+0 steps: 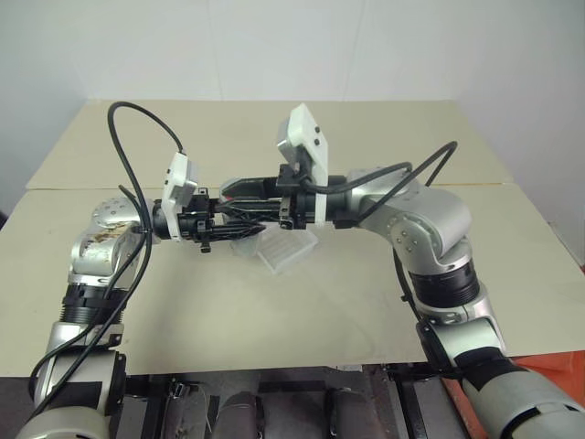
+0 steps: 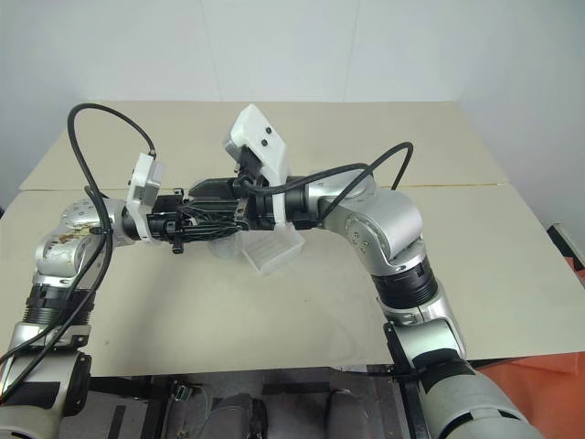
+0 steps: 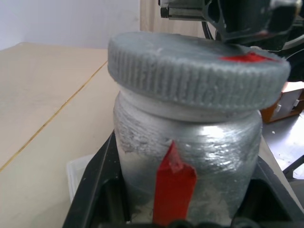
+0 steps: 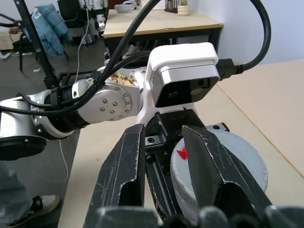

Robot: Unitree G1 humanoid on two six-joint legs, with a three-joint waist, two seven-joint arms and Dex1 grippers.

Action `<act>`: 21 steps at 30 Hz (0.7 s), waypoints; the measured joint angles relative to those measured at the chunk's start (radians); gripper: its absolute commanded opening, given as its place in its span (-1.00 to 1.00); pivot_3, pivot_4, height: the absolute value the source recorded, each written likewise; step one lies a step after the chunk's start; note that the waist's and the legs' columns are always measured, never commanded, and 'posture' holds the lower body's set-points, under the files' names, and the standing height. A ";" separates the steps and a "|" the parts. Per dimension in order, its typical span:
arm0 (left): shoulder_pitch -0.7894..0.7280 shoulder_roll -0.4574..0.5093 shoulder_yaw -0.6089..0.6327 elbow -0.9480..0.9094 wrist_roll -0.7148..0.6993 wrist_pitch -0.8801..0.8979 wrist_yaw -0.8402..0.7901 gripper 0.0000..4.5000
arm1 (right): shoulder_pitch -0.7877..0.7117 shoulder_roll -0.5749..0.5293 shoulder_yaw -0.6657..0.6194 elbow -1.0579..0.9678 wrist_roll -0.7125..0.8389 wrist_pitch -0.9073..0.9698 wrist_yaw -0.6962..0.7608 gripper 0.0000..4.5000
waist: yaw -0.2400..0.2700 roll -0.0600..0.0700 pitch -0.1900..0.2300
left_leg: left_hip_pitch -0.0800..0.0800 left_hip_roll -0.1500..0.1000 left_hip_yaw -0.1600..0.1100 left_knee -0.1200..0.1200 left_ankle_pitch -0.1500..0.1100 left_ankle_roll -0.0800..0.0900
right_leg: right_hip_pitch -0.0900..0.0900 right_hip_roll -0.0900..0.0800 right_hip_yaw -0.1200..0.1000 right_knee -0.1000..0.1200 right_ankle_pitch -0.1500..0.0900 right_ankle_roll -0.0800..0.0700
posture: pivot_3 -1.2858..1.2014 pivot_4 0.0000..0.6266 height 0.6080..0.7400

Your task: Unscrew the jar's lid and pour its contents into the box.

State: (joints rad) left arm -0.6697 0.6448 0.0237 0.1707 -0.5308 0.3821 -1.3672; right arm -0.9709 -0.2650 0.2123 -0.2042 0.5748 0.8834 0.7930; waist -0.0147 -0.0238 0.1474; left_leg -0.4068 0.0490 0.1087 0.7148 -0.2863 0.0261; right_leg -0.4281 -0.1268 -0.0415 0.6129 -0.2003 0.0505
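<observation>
Jar [image 3: 190, 156]: stands pinched between the two black fingers [image 3: 95, 190] of the left gripper [image 1: 233, 216], held up above the table [image 1: 320, 311] and not resting on it. Shows silvery, roughly wrapped sides and a red strip running up the near side. Carries the lid [image 3: 199, 71] on its neck, a grey ribbed cap with a red mark on top, with a pale ring of the neck visible just beneath the cap's edge; whether screwed tight or loosened, cannot tell. Left gripper: points level towards the robot's right, jaws pressed against the jar's sides. Right gripper [image 4: 164, 156]: points level the opposite way, towards the robot's left, and meets the left one over the middle of the table. Keeps its fingers drawn close together with only a slim gap, nothing seen caught between them. Lays one finger [image 4: 213, 166] across the lid's top beside the red mark; touching or just clear of it, cannot tell. Box [image 1: 283, 251]: lies on the table as a shallow tray of clear whitish plastic, directly beneath the two joined grippers and slightly towards the robot, turned at an angle to the table's edge. Sits apart from the jar, which hangs above it.
</observation>
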 measured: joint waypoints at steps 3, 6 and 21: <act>0.000 0.000 0.000 0.000 0.000 -0.008 -0.007 -0.14 | -0.007 0.000 -0.004 0.001 0.003 0.002 -0.004 -0.30 | 0.000 0.000 0.000 | 0.000 0.000 0.000 0.000 0.000 0.000 | 0.000 0.000 0.000 0.000 0.000 0.000 | 0.03 -0.52 1.00; 0.000 0.000 0.000 0.000 -0.001 -0.011 -0.014 -0.14 | -0.013 -0.004 -0.013 0.001 0.011 0.008 -0.009 -0.30 | 0.000 0.000 0.000 | 0.000 0.000 0.000 0.000 0.000 0.000 | 0.000 0.000 0.000 0.000 0.000 0.000 | 0.03 -0.52 1.00; -0.007 -0.011 0.001 0.029 -0.001 -0.022 -0.027 -0.14 | -0.024 -0.084 -0.037 -0.039 0.024 -0.003 0.007 0.55 | 0.001 0.000 0.000 | 0.000 0.000 0.000 0.000 0.000 0.000 | 0.000 0.000 0.000 0.000 0.000 0.000 | 0.03 -0.52 1.00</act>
State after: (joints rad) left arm -0.6762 0.6335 0.0244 0.2001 -0.5313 0.3604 -1.3945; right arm -0.9951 -0.3488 0.1751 -0.2428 0.5986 0.8803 0.8002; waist -0.0138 -0.0238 0.1474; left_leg -0.4068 0.0491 0.1087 0.7148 -0.2864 0.0263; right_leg -0.4280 -0.1269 -0.0415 0.6127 -0.2003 0.0505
